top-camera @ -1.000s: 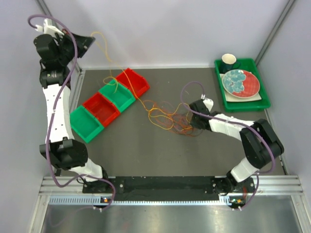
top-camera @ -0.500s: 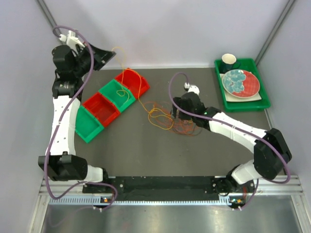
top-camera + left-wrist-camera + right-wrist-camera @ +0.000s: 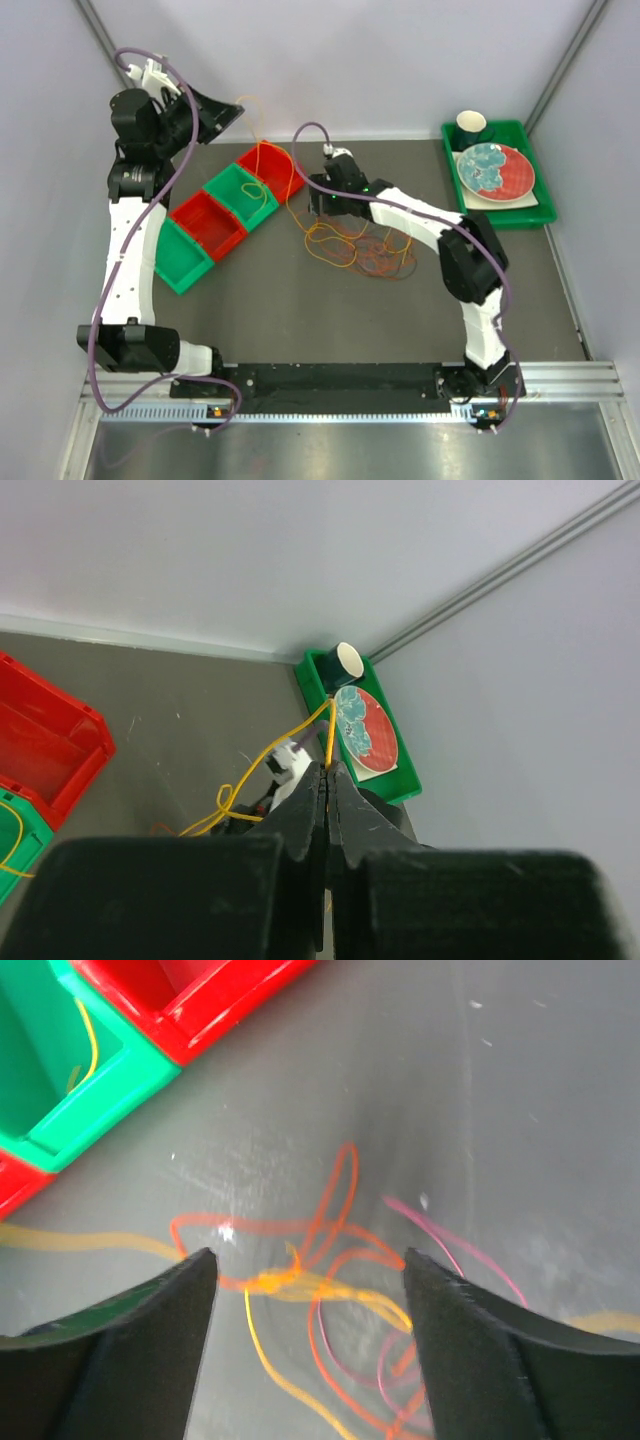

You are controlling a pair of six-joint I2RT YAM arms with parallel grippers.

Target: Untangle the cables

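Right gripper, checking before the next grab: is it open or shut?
Open: the right gripper shows its black fingers wide apart over the thin orange and yellow cables, holding nothing.

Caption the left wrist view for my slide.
Shut left gripper pinching a yellow cable, green tray with plate and cup beyond.

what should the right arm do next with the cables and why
Probably lower the right gripper and close on the orange and yellow knot lying below its open jaws. The left gripper holds a yellow cable raised, so pinning the knot should help it pull free.
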